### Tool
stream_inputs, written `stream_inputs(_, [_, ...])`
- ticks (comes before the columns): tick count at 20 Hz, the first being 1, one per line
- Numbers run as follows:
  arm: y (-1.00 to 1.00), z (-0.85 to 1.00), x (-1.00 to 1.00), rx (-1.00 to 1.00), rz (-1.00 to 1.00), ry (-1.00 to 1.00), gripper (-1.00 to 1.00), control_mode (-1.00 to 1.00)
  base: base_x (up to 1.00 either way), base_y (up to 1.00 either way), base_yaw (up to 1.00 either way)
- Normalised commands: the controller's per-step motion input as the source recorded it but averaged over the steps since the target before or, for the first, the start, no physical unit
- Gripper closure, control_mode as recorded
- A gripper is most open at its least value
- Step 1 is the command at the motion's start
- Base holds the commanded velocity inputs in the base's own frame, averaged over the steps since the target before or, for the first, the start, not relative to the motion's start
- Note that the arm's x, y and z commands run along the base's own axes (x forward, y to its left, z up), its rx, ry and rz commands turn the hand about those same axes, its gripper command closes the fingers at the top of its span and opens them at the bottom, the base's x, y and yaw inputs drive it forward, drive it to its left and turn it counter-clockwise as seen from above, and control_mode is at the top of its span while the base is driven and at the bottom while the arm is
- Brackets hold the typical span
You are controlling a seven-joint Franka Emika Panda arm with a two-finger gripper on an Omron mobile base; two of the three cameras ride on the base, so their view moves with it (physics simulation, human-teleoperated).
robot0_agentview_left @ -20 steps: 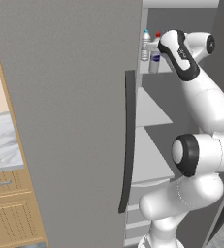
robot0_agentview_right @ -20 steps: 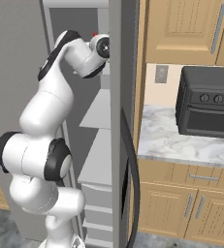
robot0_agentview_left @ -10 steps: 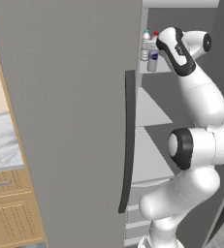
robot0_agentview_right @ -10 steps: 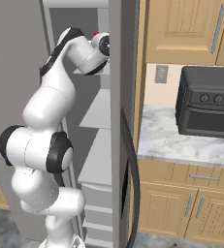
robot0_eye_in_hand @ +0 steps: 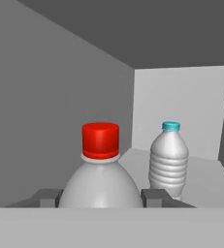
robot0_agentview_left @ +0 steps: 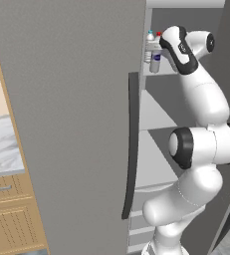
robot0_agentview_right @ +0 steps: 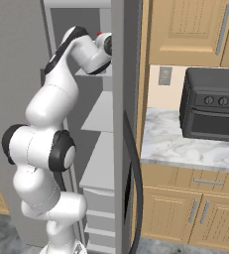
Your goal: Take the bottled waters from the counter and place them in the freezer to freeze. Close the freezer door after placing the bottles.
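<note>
While the grey freezer door [robot0_agentview_left: 71, 124] stands wide open, the white arm [robot0_agentview_left: 198, 144] reaches up to the freezer's [robot0_agentview_left: 159, 112] top shelf, where the gripper [robot0_eye_in_hand: 101, 197] is clamped on the red-capped bottle [robot0_eye_in_hand: 100, 167]; the teal-capped bottle [robot0_eye_in_hand: 168, 160] stands upright just beyond it.

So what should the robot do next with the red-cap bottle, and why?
Probably open the gripper and let go. The red-cap bottle sits upright between its fingers, already inside the freezer beside the teal-cap bottle on the shelf.
</note>
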Motion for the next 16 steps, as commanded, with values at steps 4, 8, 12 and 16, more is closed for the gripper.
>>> stream_inputs(4, [0.00, -0.14, 0.07, -0.01, 0.01, -0.08, 1.00, -1.00, 0.00, 0.00, 0.00])
stream_inputs(8, [0.00, -0.10, 0.18, -0.01, 0.01, -0.07, 1.00, -1.00, 0.00, 0.00, 0.00])
stream_inputs(12, [0.00, -0.07, 0.22, -0.02, 0.00, -0.04, 1.00, -1.00, 0.00, 0.00, 0.00])
stream_inputs(16, [0.00, -0.01, 0.21, -0.03, 0.00, 0.00, 1.00, -1.00, 0.00, 0.00, 0.00])
